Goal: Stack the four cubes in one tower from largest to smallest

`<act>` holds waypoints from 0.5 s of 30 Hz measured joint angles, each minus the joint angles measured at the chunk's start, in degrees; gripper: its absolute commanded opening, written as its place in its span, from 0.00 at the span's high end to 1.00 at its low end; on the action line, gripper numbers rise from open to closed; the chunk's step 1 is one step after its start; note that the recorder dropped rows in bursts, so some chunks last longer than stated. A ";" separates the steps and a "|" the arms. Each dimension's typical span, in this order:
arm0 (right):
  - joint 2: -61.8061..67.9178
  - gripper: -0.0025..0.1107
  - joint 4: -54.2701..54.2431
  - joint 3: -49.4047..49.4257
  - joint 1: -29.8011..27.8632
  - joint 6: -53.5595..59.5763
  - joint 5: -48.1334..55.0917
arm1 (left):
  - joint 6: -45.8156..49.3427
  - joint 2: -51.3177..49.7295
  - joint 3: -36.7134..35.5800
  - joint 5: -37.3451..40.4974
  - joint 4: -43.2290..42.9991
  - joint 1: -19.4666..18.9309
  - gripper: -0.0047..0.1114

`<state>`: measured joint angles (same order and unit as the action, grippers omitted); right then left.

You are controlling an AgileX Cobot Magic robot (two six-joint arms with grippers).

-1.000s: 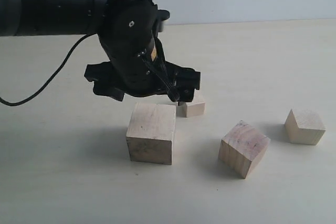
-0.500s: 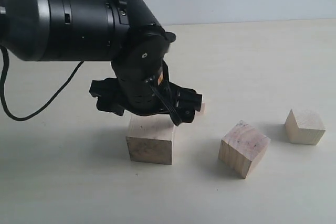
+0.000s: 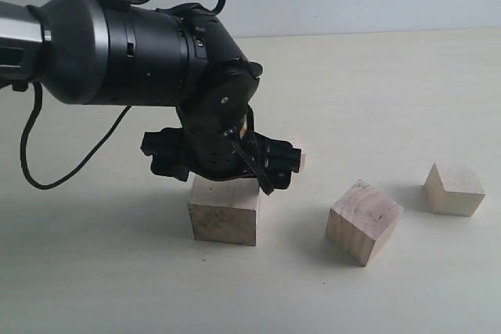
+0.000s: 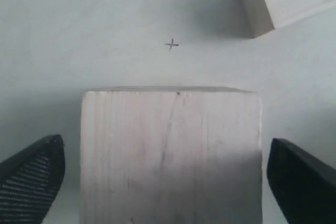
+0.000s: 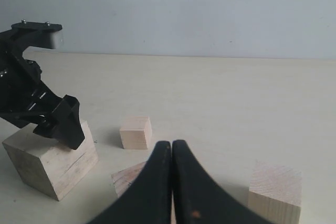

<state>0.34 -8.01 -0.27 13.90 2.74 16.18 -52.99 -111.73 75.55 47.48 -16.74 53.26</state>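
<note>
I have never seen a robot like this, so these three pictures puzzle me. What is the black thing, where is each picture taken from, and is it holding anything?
It is a robot with two arms, each ending in a two-fingered gripper. One picture comes from a camera off the arms. The other two look out from a camera on each wrist. On the pale table sit, unstacked, the largest cube, the second cube, the third cube and the smallest cube, all wooden. The left gripper hangs open over the largest cube, one finger on either side with gaps showing, so it grips nothing. The right gripper is shut and empty.
</note>
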 measured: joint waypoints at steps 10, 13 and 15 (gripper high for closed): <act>0.00 0.98 0.00 0.00 0.00 0.00 0.00 | -3.42 -1.00 0.00 -1.39 0.00 -0.60 0.07; 0.00 0.98 0.00 0.00 0.00 0.00 0.00 | -3.52 -1.38 0.00 -1.85 0.00 -0.60 0.07; 0.00 0.98 0.00 0.00 0.00 0.00 0.00 | -3.61 -1.38 0.00 -2.07 0.00 -0.60 0.07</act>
<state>0.34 -8.01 -0.27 13.90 2.74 16.18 -56.59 -113.11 75.55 45.41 -16.74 52.66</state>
